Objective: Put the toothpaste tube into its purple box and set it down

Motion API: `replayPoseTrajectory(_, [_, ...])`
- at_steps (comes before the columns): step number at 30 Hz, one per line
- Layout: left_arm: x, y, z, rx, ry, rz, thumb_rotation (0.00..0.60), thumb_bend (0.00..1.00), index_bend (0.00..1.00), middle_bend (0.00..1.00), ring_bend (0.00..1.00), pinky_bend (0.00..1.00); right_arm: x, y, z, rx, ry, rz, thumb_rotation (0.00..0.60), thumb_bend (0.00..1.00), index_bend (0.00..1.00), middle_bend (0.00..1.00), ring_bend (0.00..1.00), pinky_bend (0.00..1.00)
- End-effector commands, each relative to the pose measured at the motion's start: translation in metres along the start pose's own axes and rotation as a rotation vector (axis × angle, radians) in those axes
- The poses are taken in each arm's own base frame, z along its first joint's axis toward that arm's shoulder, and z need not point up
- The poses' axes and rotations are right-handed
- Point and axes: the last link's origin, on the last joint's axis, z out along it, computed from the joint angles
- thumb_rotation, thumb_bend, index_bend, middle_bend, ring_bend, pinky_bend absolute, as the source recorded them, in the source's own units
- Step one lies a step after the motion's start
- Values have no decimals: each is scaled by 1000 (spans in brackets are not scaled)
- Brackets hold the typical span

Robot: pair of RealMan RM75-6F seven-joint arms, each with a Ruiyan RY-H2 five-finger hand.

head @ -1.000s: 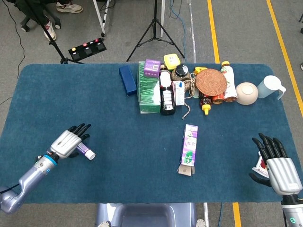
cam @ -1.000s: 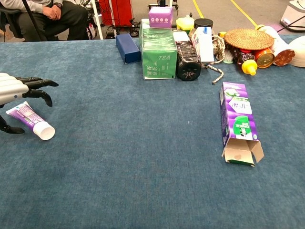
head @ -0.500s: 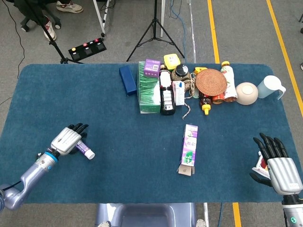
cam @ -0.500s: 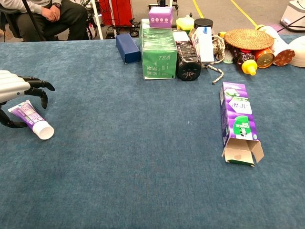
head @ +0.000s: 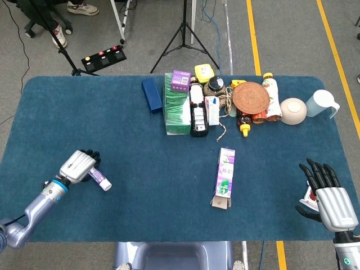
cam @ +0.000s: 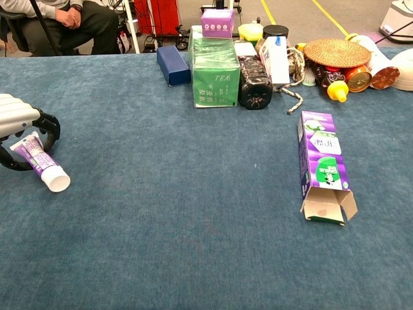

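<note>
Since 1.0 s ago the left hand [cam: 20, 126] has curled its dark fingers down around the toothpaste tube [cam: 40, 163], now grasping it on the table [head: 129, 152] near the left edge. The purple box [cam: 322, 163] is unmoved, flaps open toward the front edge, with bare cloth between. The right hand [head: 329, 194] rests released, fingers spread, at the right front corner.

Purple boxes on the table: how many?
2: the long purple box lying mid-table with its flap open, and a small purple box atop the green tea box. Others may be hidden.
</note>
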Motion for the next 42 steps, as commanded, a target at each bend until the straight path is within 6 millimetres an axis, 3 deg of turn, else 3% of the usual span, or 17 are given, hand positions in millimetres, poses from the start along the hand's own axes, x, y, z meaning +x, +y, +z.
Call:
replayPoseTrajectory(1, [0, 0, -1, 3, 16, 0, 600, 283, 600, 427, 431, 588, 0, 0, 0, 0, 0, 0, 600, 0, 9, 0, 0, 0])
replayPoseTrajectory(9, [6, -6, -4, 26, 58, -22, 600, 314, 676, 512, 508, 660, -1, 0, 0, 0, -2, -1, 600, 0, 9, 0, 0, 0])
replayPoseTrajectory(15, [17, -18, -10, 53, 88, -57, 600, 318, 684, 521, 514, 670, -4, 0, 3, 3, -17, -8, 600, 0, 9, 0, 0, 0])
replayPoseTrajectory(21, [52, -37, -23, 85, 169, -106, 600, 318, 691, 526, 518, 676, -2, 8, 24, 61, -38, -79, 600, 0, 10, 2, 0, 9])
replayPoseTrajectory(27, [95, -55, -43, 140, 224, -130, 600, 317, 692, 527, 519, 675, -2, 7, 54, 246, -93, -172, 600, 0, 25, 19, 7, 54])
replayPoseTrajectory(32, [131, -67, -65, 192, 267, -147, 600, 318, 694, 530, 519, 675, -35, -1, 98, 487, -176, -320, 600, 0, 35, 33, 28, 142])
replayPoseTrajectory(42, [155, -77, -84, 230, 297, -143, 600, 318, 693, 530, 519, 675, -74, -14, 131, 667, -139, -334, 600, 0, 9, 33, 29, 191])
